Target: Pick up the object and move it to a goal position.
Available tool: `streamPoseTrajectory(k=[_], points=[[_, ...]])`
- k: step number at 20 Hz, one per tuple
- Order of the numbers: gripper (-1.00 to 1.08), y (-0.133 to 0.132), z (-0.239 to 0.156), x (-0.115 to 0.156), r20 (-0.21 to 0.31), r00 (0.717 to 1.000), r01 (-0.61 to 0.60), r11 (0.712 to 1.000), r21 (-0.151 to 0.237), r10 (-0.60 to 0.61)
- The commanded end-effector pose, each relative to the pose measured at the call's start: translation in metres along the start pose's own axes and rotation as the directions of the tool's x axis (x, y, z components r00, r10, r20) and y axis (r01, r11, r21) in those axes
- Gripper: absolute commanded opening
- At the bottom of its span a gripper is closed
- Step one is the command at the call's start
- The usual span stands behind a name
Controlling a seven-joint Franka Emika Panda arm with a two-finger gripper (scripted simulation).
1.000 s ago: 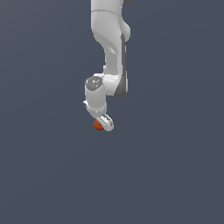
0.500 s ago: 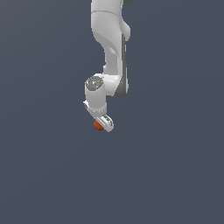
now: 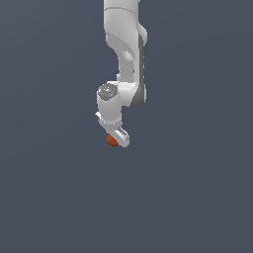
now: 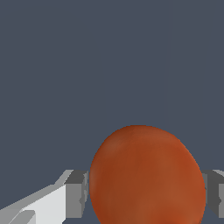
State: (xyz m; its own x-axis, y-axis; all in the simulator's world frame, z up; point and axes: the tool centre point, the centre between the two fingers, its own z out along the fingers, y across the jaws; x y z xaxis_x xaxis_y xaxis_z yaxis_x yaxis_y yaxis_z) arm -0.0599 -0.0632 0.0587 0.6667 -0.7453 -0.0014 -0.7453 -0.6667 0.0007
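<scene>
**Ball clamped, slightly shifted**

Things have moved slightly since a second ago: arm, hand and ball sit a little higher and further right in the picture. From my console the ball looks smooth, rigid and light, so I judge it slippery; the widest middle is the right place to grip. It sits between the fingers, which press both flanks. The hand is closed on it, hanging below the bent wrist over the plain grey desk.
</scene>
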Motion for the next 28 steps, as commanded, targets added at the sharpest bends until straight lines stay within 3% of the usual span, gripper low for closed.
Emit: streamPoseTrajectory(k=[1,10,28], points=[[-1.0,-0.005,-0.011,-0.003,-0.002,1.0,0.001,1.0,0.002,-0.001],[-1.0,-0.03,-0.078,-0.028,-0.002,1.0,0.0,1.0,0.001,0.0],[-1.0,-0.103,-0.267,-0.096,-0.005,1.0,-0.002,1.0,-0.001,0.002]])
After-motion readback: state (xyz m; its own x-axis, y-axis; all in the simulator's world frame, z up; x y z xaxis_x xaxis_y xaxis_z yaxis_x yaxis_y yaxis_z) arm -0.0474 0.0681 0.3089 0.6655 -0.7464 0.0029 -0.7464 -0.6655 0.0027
